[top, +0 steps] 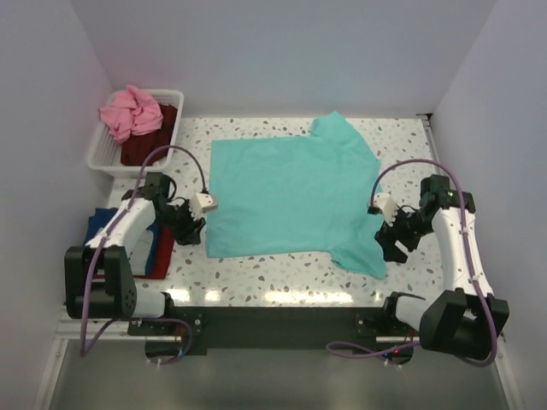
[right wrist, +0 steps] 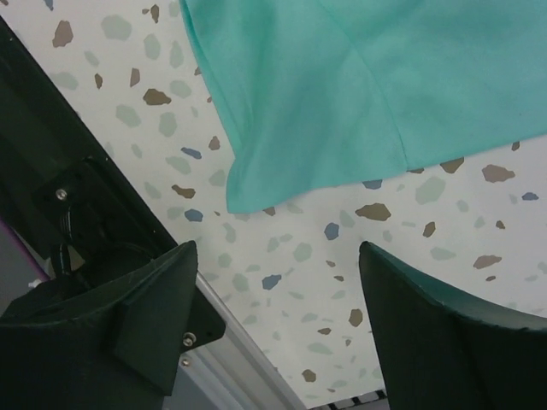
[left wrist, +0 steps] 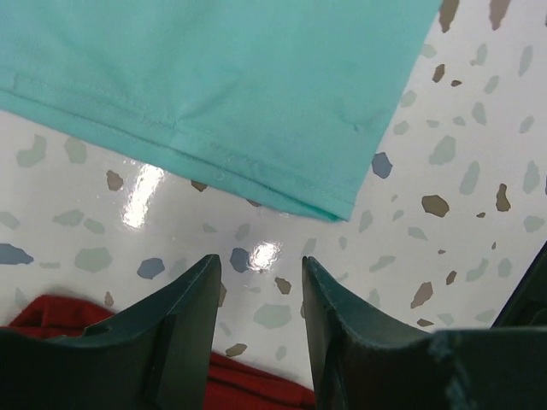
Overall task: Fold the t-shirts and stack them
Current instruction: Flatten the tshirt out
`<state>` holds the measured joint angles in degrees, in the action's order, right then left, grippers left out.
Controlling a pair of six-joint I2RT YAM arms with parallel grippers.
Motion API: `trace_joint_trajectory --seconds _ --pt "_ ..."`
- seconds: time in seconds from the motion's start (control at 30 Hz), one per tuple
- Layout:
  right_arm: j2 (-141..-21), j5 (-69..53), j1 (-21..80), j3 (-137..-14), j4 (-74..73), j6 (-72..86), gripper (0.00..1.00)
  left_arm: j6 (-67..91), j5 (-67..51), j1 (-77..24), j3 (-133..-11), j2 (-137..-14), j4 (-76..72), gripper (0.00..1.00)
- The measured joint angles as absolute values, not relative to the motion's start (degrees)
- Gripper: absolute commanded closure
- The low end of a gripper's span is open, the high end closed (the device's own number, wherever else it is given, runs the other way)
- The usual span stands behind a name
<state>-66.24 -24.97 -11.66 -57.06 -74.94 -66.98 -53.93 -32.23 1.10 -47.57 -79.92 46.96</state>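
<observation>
Teal tee [top: 291,192] spread flat mid-table, lying sideways with its hem to the left and its sleeves to the right. Hem corner [left wrist: 333,205] lies just ahead of the left gripper [left wrist: 259,265], not touching. Fingers [left wrist: 192,316] are a narrow gap apart with nothing between them, over bare table [top: 256,273]. Right gripper [right wrist: 275,252] has its jaws wide and empty, with the near sleeve's edge [right wrist: 248,192] just in front, apart from both fingers.

Red tee [left wrist: 51,312] sits under the left gripper's near side; in the top view it lies at the table's left edge beside a blue tee [top: 101,224], both partly hidden by the left arm. Basket [top: 98,155] at the far-left corner holds a pink tee [top: 130,111] bunched on a maroon tee [top: 162,124] — both crumpled.
</observation>
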Motion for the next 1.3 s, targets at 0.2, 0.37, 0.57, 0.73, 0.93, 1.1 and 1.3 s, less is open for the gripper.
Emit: trace_joint_trajectory --seconds 0.2,0.37,0.57,0.73,0.93,1.1,1.3 --pt "-66.74 -23.38 -11.66 -56.99 -75.99 -68.82 0.32 -61.17 -35.4 -0.75 -44.16 -73.93 47.11 0.53" --pt "-66.78 -21.58 -11.22 -53.43 -73.76 -71.07 0.38 -64.58 -34.65 -7.9 -36.88 -69.41 43.88 0.52" --pt "-66.72 -18.02 -8.27 -43.77 -65.95 -74.19 0.41 -66.7 -32.77 -10.41 -34.48 -70.22 39.27 0.52" --pt "-66.76 -15.81 -5.93 -38.35 -56.82 -75.37 0.44 -67.18 -31.07 -12.19 -34.48 -71.75 35.64 0.52" --pt "-67.88 -15.4 -4.43 -36.29 -49.93 -76.9 0.45 -67.22 -29.39 -13.56 -34.48 -73.25 33.36 0.5" --pt "-69.28 -14.66 -2.61 -34.57 -47.46 -77.87 0.54 -67.16 -28.32 -14.2 -34.48 -74.54 32.21 0.51" --pt "-70.0 -13.76 -0.05 -33.58 -46.68 -77.82 0.74 -67.24 -26.83 -16.71 -34.0 -74.59 30.48 0.55"
